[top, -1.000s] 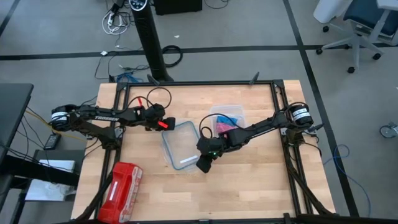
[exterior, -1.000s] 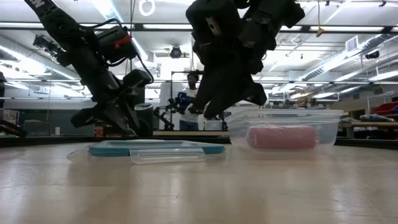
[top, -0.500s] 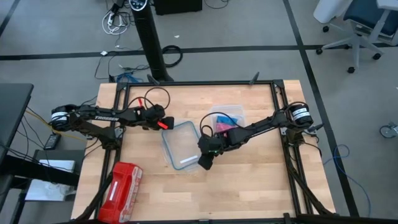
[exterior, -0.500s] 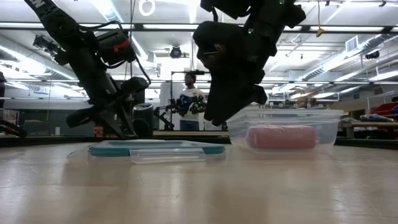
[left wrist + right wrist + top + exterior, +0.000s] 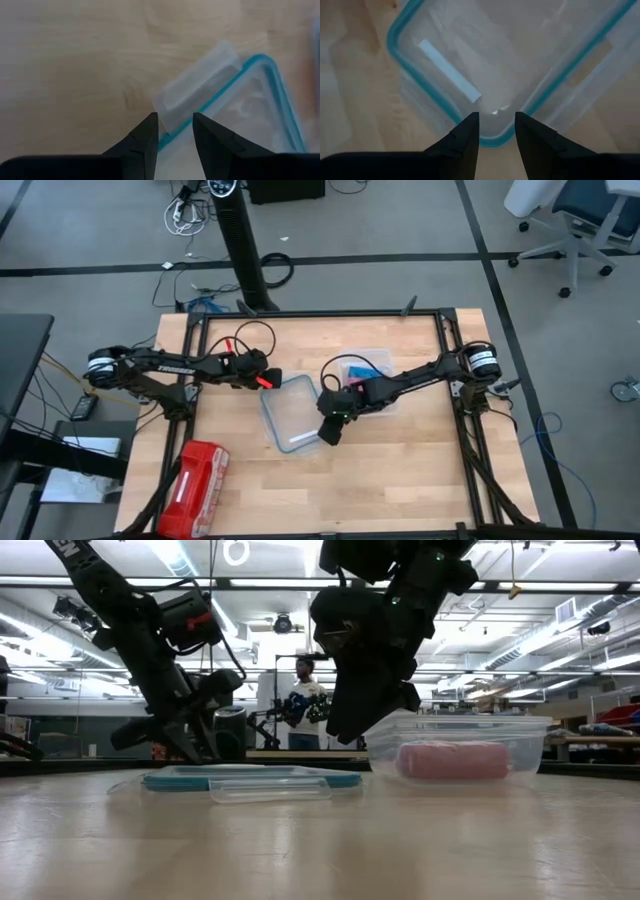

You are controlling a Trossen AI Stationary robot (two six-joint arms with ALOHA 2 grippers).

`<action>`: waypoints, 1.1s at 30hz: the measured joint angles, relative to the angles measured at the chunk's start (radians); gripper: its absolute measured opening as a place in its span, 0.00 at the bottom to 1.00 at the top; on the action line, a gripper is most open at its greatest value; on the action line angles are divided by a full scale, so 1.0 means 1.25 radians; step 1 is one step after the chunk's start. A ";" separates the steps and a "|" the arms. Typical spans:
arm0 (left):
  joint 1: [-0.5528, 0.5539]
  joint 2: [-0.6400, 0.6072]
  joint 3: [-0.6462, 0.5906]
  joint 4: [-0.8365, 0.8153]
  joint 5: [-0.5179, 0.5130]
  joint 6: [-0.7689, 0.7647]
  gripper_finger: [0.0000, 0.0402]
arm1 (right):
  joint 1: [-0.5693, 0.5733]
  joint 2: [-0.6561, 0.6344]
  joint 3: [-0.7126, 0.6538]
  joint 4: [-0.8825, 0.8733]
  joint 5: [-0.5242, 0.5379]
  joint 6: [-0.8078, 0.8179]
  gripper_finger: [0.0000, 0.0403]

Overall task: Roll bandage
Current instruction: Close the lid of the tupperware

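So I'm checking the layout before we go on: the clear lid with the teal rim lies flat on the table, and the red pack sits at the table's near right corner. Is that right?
Not quite. The lid does lie flat on the table, but the red pack sits at the near left corner, not the right. The high view shows it.

Both arms are reaching over the clear lid (image 5: 290, 415): left gripper (image 5: 272, 377) at its corner, right gripper (image 5: 328, 435) hovering beside it.
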 joint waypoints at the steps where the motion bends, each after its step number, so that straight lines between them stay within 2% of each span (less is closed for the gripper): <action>1: -0.001 0.004 0.000 0.009 0.009 0.000 0.31 | 0.000 0.000 0.000 0.002 -0.007 -0.003 0.31; 12: -0.015 0.039 0.000 0.122 0.026 -0.002 0.31 | 0.007 0.001 0.000 0.003 -0.022 -0.024 0.31; 19: -0.021 0.039 0.000 0.116 0.041 0.002 0.31 | 0.010 0.001 0.000 -0.017 -0.052 -0.038 0.31; 25: -0.021 0.039 0.000 0.115 0.051 0.002 0.31 | 0.048 0.002 0.000 -0.045 -0.062 -0.039 0.31; 33: -0.021 0.039 0.000 0.111 0.051 0.005 0.31 | 0.089 0.002 0.000 -0.063 -0.001 -0.025 0.31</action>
